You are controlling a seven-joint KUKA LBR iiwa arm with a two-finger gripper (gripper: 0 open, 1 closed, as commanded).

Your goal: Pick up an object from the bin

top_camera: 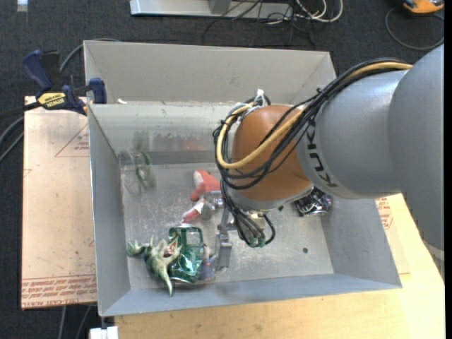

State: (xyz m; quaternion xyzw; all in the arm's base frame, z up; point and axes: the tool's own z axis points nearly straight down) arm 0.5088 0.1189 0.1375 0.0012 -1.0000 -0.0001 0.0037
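My gripper (222,254) reaches down below the orange dome, at the front of the bin a little left of the middle. Its tip is right beside a crumpled shiny green packet (188,254), at that packet's right edge; I cannot tell whether they touch. A green toy dinosaur (157,257) lies against the packet's left side, tail toward the front wall. Behind the gripper, near the bin's middle, lies a red and white thing (204,186), partly hidden by the arm.
A clear greenish loop-shaped thing (142,169) lies at the back left of the bin floor. A small black and shiny thing (313,204) lies at the right, under the arm. The arm and its dome cover the bin's middle and right.
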